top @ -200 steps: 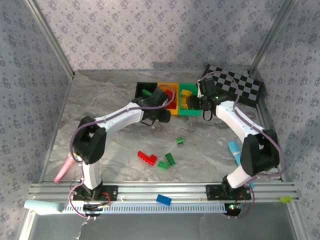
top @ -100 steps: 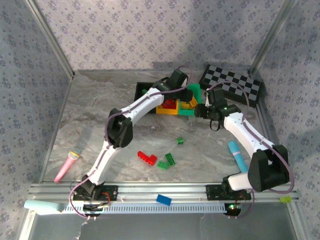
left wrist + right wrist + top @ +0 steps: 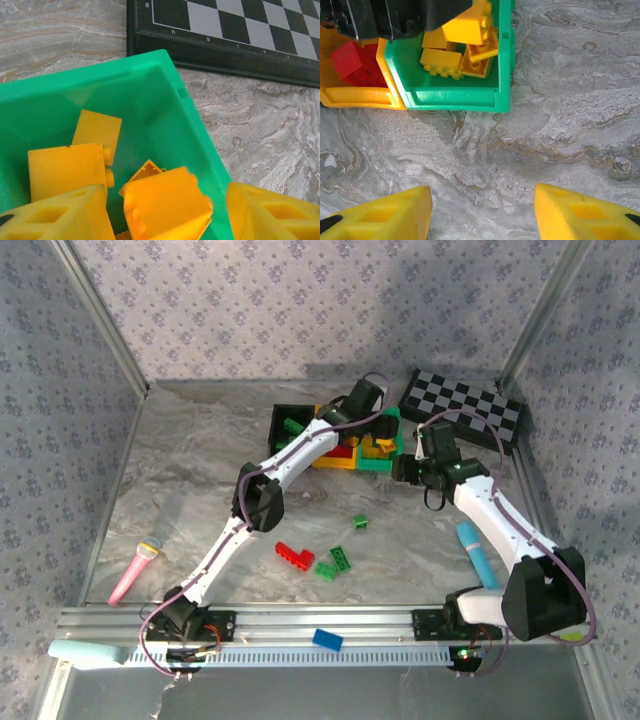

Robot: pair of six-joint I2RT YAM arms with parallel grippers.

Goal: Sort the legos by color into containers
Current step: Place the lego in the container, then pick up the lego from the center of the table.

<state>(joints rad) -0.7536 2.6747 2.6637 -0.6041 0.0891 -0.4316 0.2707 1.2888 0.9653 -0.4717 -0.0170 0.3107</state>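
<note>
My left gripper (image 3: 167, 215) hangs open over the green bin (image 3: 150, 80). A yellow brick (image 3: 167, 202) lies loose between its fingers (image 3: 65, 215), with a gap on each side. Several yellow bricks (image 3: 67, 167) lie in that bin. In the top view the left gripper (image 3: 368, 422) reaches over the bins: black (image 3: 285, 422), yellow (image 3: 338, 460) with red bricks (image 3: 355, 62), and green (image 3: 380, 464). My right gripper (image 3: 482, 210) stands open over bare marble just in front of the green bin (image 3: 455, 97). A red lego (image 3: 294, 555) and green legos (image 3: 341, 558) (image 3: 360, 522) lie mid-table.
A checkered board (image 3: 465, 410) lies at the back right, close to the right of the bins. A pink microphone (image 3: 135, 570) lies at the left and a blue object (image 3: 476, 550) beside the right arm. A blue brick (image 3: 327, 640) rests on the front rail.
The left arm stretched from the yellow bin to above the green bin, and its jaws opened off the yellow brick. The right arm drew back to the right.
</note>
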